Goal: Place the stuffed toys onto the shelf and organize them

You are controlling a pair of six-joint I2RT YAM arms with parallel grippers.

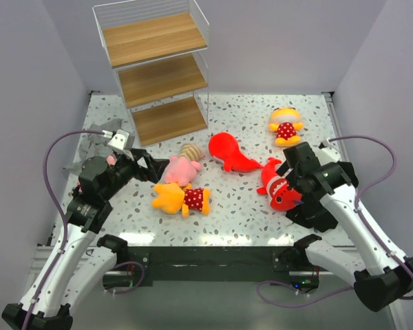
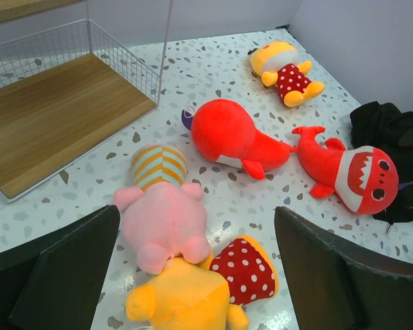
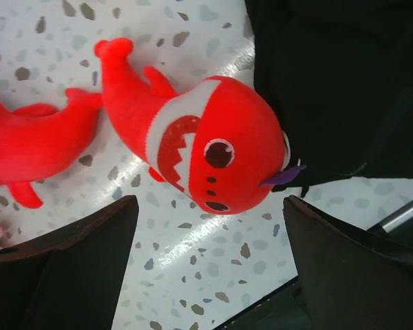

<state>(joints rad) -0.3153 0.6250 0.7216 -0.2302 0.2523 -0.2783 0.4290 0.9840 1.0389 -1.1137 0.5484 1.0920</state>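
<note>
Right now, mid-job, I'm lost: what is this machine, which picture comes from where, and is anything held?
Two robot arms sit at the near edge of the table. The wide picture looks down from above and behind them; the other two come from a camera on each wrist, so the dark shapes at the bottom are that arm's fingers. On the table: a shelf, its boards bare, a pink toy, a near yellow toy, a far yellow toy, a middle shark and a right shark. The left fingers hang open over the pink toy; the right fingers stand open over the right shark. Nothing is held.
</note>
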